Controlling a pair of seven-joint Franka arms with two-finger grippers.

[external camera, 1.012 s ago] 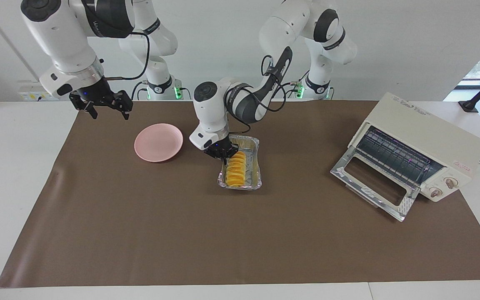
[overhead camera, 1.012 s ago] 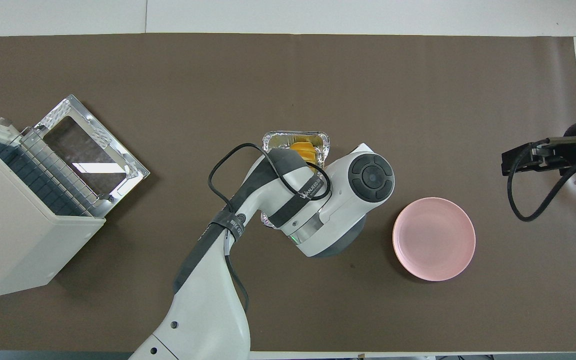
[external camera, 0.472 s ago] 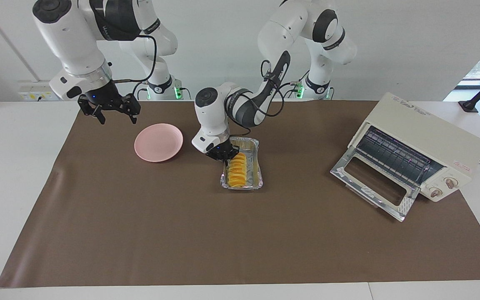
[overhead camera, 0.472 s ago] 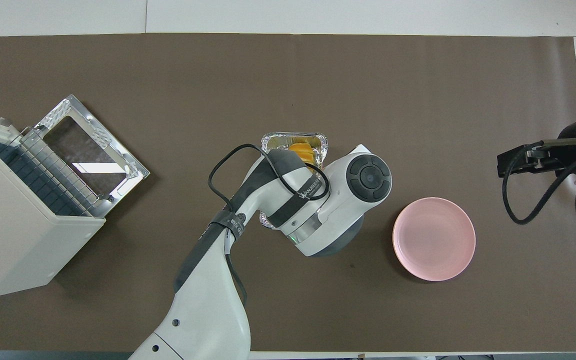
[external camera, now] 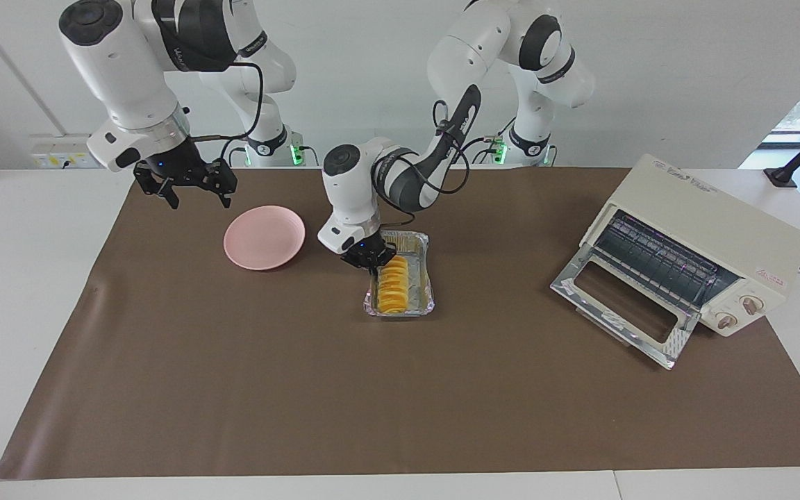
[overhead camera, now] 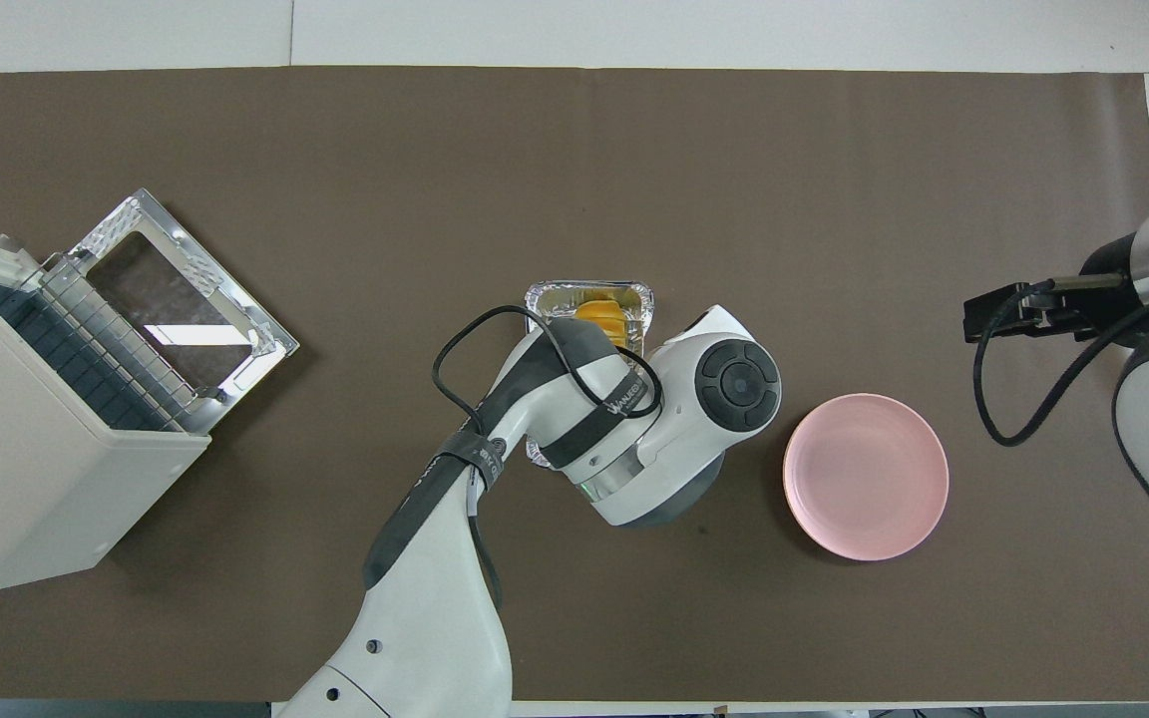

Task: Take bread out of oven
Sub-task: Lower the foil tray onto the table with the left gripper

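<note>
Foil tray (external camera: 422, 278) at frame centre holds the bread (external camera: 394, 282), clear of the open oven (external camera: 692, 260); my left gripper (external camera: 370, 258), fingers nearly together on the tray's near end, should next let go, while the right gripper (external camera: 188, 186) waits wide off to the side of the pink plate (external camera: 264, 237).

Facing camera: high, across the table, looking back at both arm bases. Overhead camera: steeply down from the robots' end. Both share the oven (overhead camera: 46, 399) and brown mat (external camera: 400, 403).
</note>
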